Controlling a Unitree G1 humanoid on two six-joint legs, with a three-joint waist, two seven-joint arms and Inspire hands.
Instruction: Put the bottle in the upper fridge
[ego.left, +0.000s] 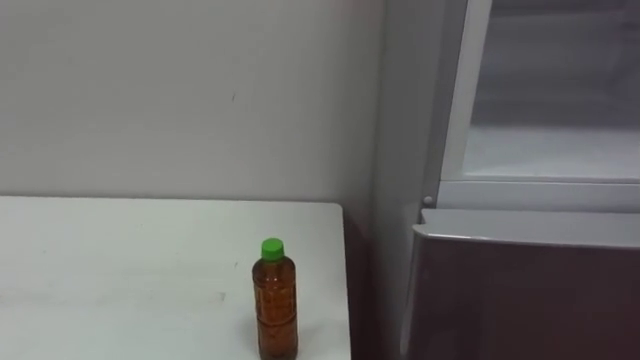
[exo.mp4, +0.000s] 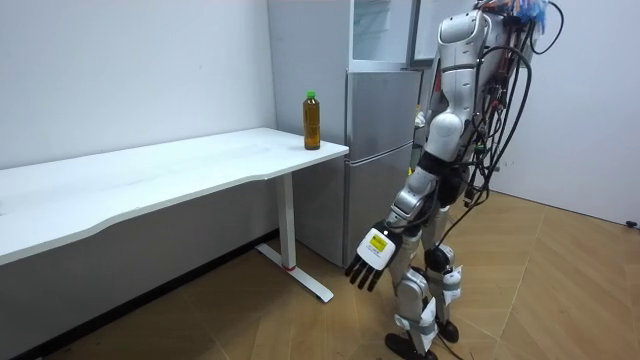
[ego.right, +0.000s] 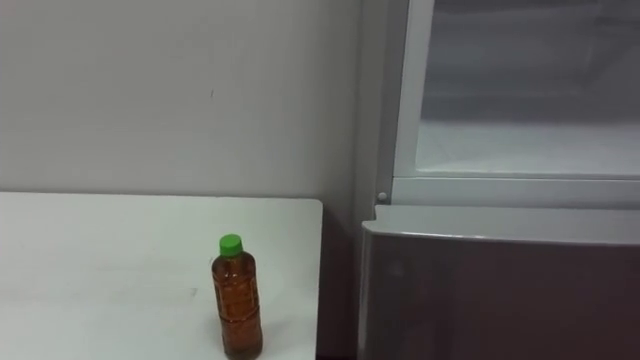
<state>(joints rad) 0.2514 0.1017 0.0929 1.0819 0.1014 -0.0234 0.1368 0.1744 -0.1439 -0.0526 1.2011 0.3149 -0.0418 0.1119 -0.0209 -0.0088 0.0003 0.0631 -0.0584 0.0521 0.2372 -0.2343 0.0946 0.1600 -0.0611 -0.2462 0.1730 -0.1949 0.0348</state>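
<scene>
The white table (ego.left: 120, 270) carries 1 amber bottle (ego.left: 275, 305), green-capped and upright near its right edge. Just right of the table stands the fridge (ego.left: 520, 295), its upper compartment (ego.left: 555, 140) open. The robot stands before the fridge, its left hand (exo.mp4: 374, 252) hanging low, fingers (exo.mp4: 358, 277) straight and empty.

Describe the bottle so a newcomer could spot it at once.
Find the long white table along the wall and follow it to the end beside the grey fridge. Near that corner stands the bottle, upright. Its brown liquid and bright green cap stand out against the white tabletop and the fridge.
</scene>
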